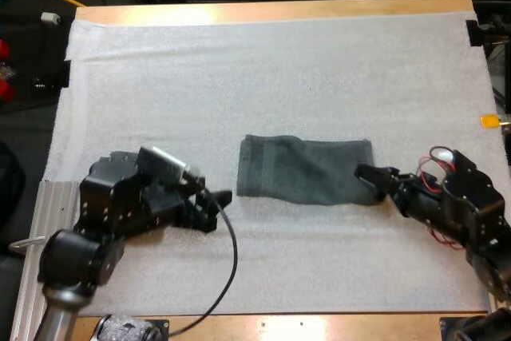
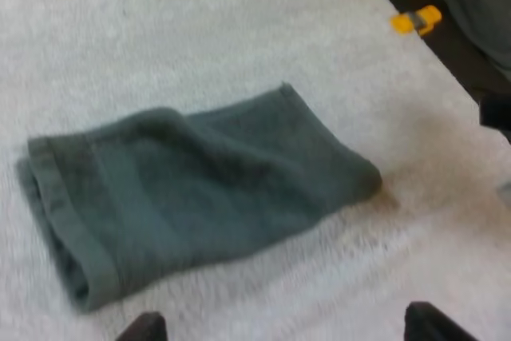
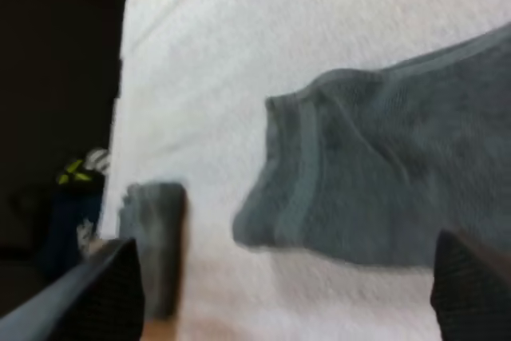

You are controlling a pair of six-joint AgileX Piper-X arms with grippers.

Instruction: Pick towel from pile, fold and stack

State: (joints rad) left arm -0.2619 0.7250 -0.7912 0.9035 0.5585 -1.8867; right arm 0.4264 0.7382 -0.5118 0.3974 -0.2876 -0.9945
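Nearest, my left gripper (image 1: 219,205) stands open and empty just off the left hem of the towel (image 1: 307,172), my right gripper (image 1: 369,180) likewise open and empty at its right end, and this soft, light, limp cloth, lying folded mid-mat (image 1: 263,69), looks best pinched at a doubled edge.

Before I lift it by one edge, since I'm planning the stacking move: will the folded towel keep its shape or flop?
Probably floppy: the towel lies in soft, rounded folds, so lifted by one edge it would likely sag open. It looks thin, so likely light. Pushed, it may bunch on the textured mat rather than slide.
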